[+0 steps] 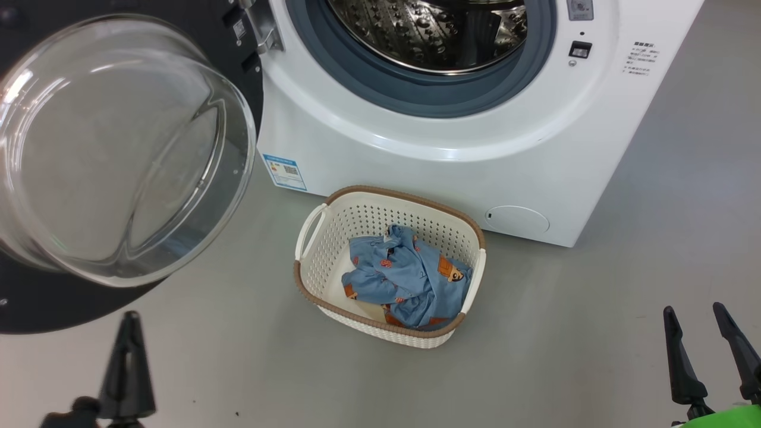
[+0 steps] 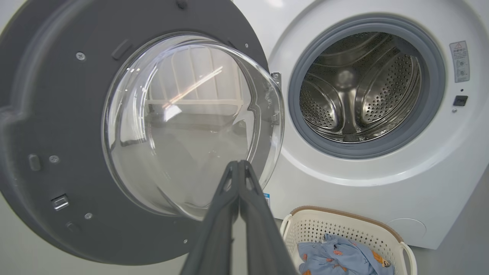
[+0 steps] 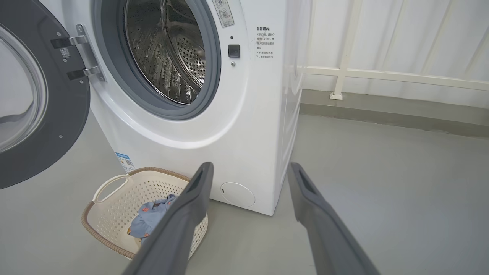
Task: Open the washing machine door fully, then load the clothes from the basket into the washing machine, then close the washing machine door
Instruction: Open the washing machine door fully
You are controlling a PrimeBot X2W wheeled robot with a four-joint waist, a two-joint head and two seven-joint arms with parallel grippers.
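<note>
The washing machine door [image 1: 119, 154] stands swung wide to the left of the washing machine [image 1: 452, 160], leaving the steel drum [image 1: 428, 30] exposed. The basket [image 1: 380, 197] sits on the grey floor [image 1: 565, 356] just in front of the washing machine, with the clothes [image 1: 410, 276] bundled inside. My left gripper [image 1: 129, 321] hangs before the door, fingers pressed together on nothing. My right gripper [image 1: 694, 312] hovers off the machine's right corner, fingers spread.

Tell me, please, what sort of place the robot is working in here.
Likely a laundry corner, perhaps a test room: a white front-loading washing machine stands on a bare grey floor, and a basket of clothes sits before it.
</note>
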